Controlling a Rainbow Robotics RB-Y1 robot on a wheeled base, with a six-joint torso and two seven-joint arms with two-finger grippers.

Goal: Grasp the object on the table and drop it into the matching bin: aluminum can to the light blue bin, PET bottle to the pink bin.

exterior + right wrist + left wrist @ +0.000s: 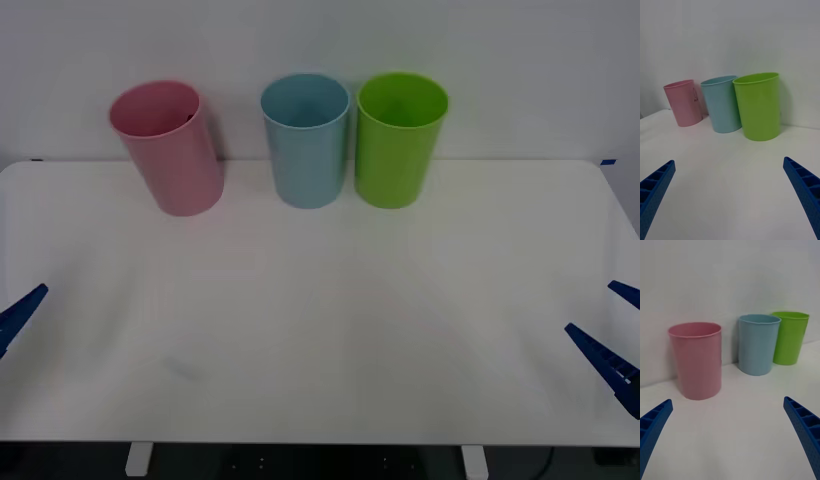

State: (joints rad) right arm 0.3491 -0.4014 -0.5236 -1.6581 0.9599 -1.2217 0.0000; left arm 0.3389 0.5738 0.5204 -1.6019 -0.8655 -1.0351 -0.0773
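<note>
bins – 3: pink bin (pixel 168 147) 1 | light blue bin (pixel 305 140) 1 | green bin (pixel 400 139) 1 – table (pixel 320 330) 1

Partly legible text (on the pink bin)

Pink bin (pixel 697 362), light blue bin (pixel 757 344), green bin (pixel 790 338) upright on table (pixel 730 435).

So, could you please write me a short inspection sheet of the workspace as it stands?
Surface: white table, faint smudge near the front left.
Job's things: pink bin at the back left, standing apart; light blue bin beside it, close to a green bin; something dark shows just inside the pink bin's rim; no bottle on the table.
Clutter: nothing seen.
Grippers: left pincer at the left edge, open; right pincer at the right edge, open; both hold nothing.
Cables: a dark cable below the table's front edge, right of centre.
Surroundings: plain white wall behind the bins.
</note>
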